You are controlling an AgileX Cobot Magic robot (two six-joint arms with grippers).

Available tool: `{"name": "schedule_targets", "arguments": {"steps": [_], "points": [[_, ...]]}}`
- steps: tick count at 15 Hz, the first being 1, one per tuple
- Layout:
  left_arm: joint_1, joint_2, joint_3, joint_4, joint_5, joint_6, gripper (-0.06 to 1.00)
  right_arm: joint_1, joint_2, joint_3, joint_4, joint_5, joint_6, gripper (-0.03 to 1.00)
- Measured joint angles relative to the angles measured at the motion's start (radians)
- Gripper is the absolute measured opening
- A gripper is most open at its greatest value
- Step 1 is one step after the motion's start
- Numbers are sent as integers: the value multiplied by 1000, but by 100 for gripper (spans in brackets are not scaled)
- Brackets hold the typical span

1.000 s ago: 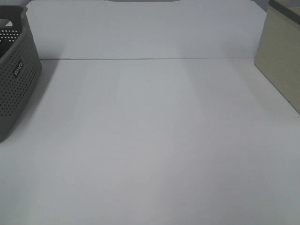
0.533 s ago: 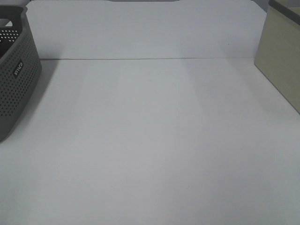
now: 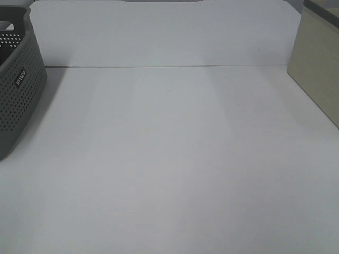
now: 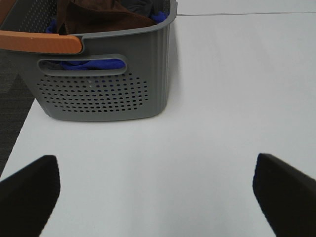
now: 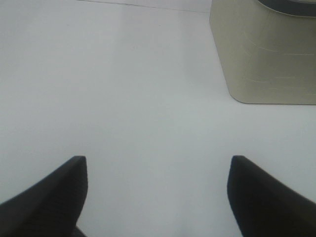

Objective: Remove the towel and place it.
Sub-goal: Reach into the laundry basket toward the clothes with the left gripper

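The dark brown towel [image 4: 101,15] lies bunched inside the grey perforated basket [image 4: 103,94], on top of blue cloth [image 4: 89,64]. The basket has an orange handle [image 4: 39,42] and also shows at the left edge of the exterior high view [image 3: 18,90]. My left gripper [image 4: 158,190] is open and empty, over the white table a little short of the basket. My right gripper [image 5: 158,192] is open and empty over bare table. Neither gripper shows in the exterior high view.
A beige box [image 3: 318,63] stands at the right edge of the table; it also shows in the right wrist view [image 5: 266,54]. A seam [image 3: 169,66] runs across the white table at the back. Dark floor [image 4: 12,94] lies beyond the table edge beside the basket.
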Motion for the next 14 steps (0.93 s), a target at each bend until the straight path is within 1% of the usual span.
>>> {"name": "schedule_targets", "arguments": {"steps": [14], "points": [[0,0,0,0,0,0,99,0,0,0,0,0,0,75]]}}
